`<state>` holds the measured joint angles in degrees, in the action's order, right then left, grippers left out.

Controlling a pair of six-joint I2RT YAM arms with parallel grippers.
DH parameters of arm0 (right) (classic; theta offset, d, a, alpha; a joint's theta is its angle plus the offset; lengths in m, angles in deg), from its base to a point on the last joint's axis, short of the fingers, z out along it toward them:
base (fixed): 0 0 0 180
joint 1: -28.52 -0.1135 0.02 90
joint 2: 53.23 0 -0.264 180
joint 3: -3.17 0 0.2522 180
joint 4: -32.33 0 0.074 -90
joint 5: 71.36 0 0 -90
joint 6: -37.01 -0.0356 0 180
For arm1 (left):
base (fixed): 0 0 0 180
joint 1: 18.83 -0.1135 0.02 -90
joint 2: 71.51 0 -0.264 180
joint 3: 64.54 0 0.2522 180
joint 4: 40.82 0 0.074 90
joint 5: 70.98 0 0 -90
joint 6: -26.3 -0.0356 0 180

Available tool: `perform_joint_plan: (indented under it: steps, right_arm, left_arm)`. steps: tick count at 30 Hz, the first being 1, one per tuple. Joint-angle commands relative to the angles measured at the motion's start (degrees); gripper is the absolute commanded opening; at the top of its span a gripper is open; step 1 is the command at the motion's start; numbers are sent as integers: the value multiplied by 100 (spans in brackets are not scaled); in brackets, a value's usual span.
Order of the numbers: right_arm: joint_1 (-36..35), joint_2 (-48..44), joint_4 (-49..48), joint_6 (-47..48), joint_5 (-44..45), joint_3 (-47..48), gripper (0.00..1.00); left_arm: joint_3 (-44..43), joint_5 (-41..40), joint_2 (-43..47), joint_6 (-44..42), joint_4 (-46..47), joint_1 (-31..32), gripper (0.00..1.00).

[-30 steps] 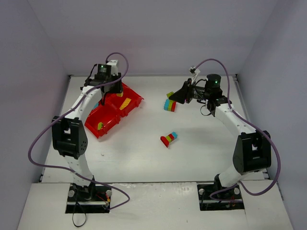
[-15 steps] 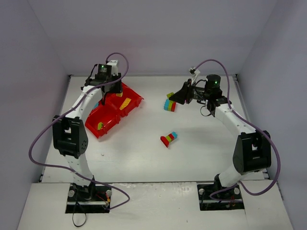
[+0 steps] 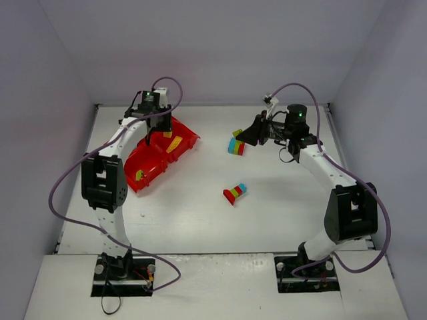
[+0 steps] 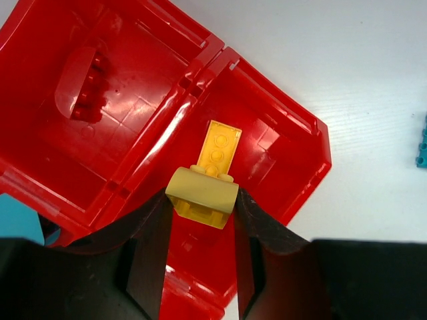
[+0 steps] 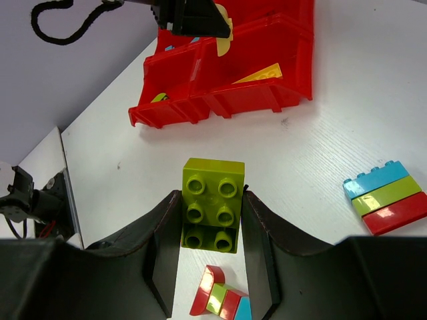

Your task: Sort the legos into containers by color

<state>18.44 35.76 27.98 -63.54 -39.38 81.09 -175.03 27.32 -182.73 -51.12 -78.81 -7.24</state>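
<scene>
There is one red tray [image 4: 147, 60] with four boxes. Two small stacks [image 3: 236, 146] [image 3: 234, 193] of mixed colors lie on the white table [image 3: 200, 220], well apart from the tray. One flat yellow brick [image 4: 222, 143] and one red brick [image 4: 80, 90] lie in two different boxes.

The left gripper [image 4: 201, 207] points down over the flat yellow brick's box, squeezing one yellow brick [image 4: 203, 190]. The right gripper [image 5: 212, 230] leans toward the tray, squeezing one lime green brick [image 5: 213, 200] near the far stack.
</scene>
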Motion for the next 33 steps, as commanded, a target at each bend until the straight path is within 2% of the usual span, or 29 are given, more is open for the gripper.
perform_joint_plan:
  steps: [1,5,6,9,18,22,26,29,33]
  right_arm:
    - [24,-286,-246,79,-43,96,0]
    - [24,-286,-202,123,-25,114,0]
    - [24,-303,-176,132,-17,97,0]
    - [24,-277,-167,141,-16,105,0]
    - [7,-163,-167,71,-104,246,0]
    - [-72,-75,-158,-17,-157,421,0]
    - [-195,118,-175,9,-289,641,0]
    - [-318,267,-184,44,-368,782,2]
    - [-494,400,-184,228,-333,1019,3]
  left_arm:
    - [-434,-170,-57,-62,59,53,14]
    - [-505,-232,-137,-98,-29,97,22]
    - [-496,-241,-146,-98,-47,106,29]
    - [-487,-302,-119,-115,-64,106,39]
    - [-557,-206,91,-133,-240,159,55]
    - [-611,206,328,-159,-293,238,56]
    - [-470,1469,654,7,-83,247,56]
    - [-426,2112,864,236,41,282,57]
    - [-487,2527,1049,761,94,370,66]
